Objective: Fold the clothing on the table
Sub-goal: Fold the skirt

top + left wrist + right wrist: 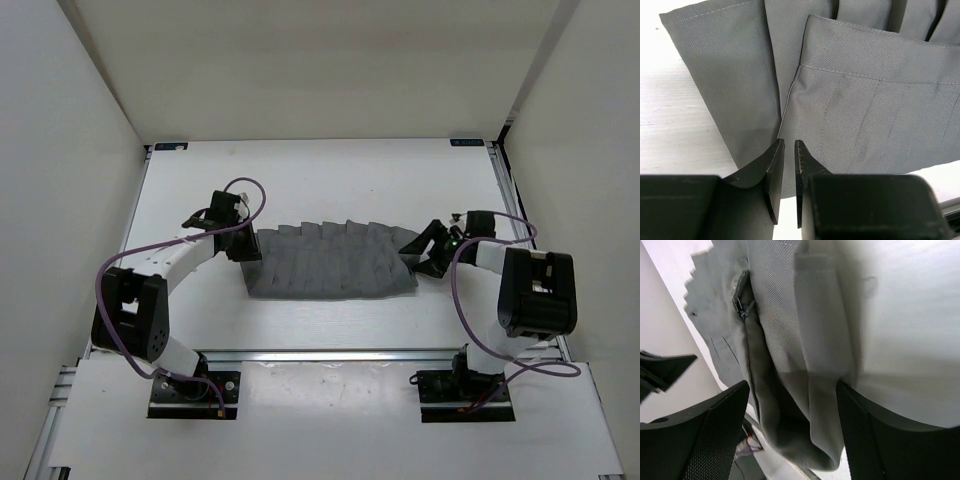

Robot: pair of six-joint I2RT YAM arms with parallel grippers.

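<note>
Jaws of the right gripper (790, 432) stand wide apart, straddling a bunched end fold of the clothing (330, 262); nothing is clamped. On the left gripper (789, 146) only a thin slit separates the fingers. The cloth lies beneath the tips; cannot tell whether it is pinched. Clothing lies spread at centre of the table (320, 180), one gripper at each end.

There is one grey garment (325, 262) on one white table (330, 180). There are two robot arms (150, 290) (535, 290), two grippers (left gripper (245, 250), right gripper (418, 258)), two purple cables (252, 190) (455, 290) and two blue corner marks (172, 146) (466, 142).
</note>
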